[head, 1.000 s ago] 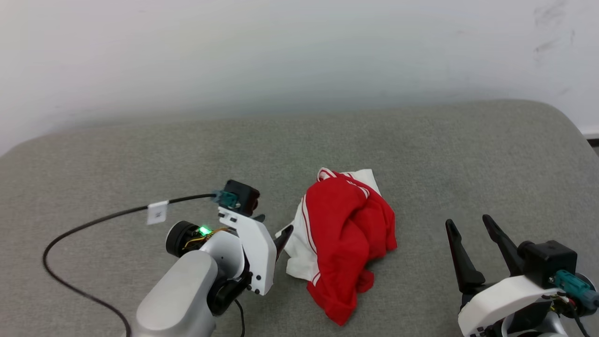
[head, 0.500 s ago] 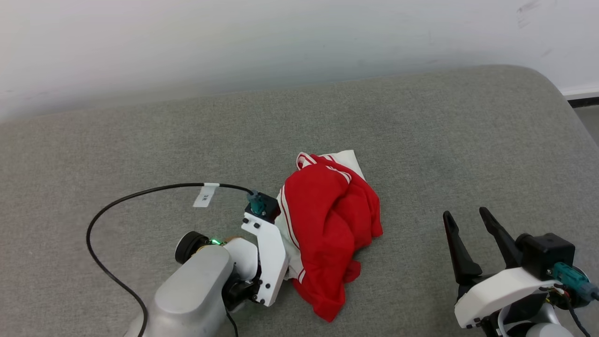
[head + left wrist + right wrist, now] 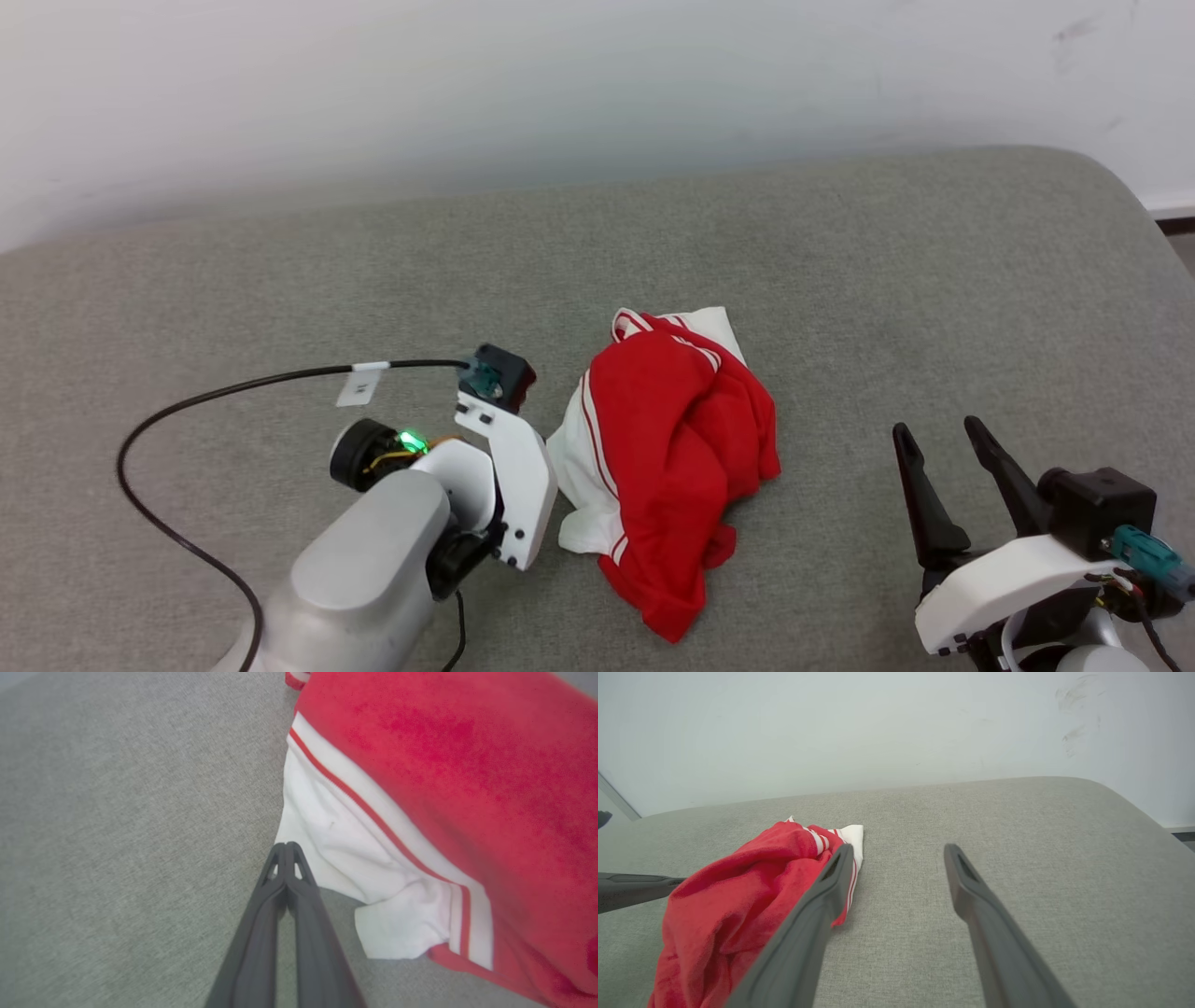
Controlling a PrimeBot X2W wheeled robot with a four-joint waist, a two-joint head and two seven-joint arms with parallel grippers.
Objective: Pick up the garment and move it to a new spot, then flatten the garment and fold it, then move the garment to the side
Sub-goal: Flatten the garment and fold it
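Note:
The garment lies crumpled in a heap on the grey cushion, red body on top, one white sleeve with red stripes spread out at its left. No number or lettering shows. In the left wrist view my left gripper is shut, its tips touching the edge of the white sleeve; I cannot tell whether any cloth is pinched. In the head view its fingers are hidden under the white wrist mount. My right gripper stands open to the garment's right, apart from it, with nothing between its fingers.
The grey cushion stretches wide, with its rounded corner at the far right and a pale wall behind it. A black cable with a white tag loops over the cushion to the left of my left wrist.
The head view has shifted. My left wrist pressed in against the garment's left side half a second ago and has since drawn back a little. The right gripper stays open.

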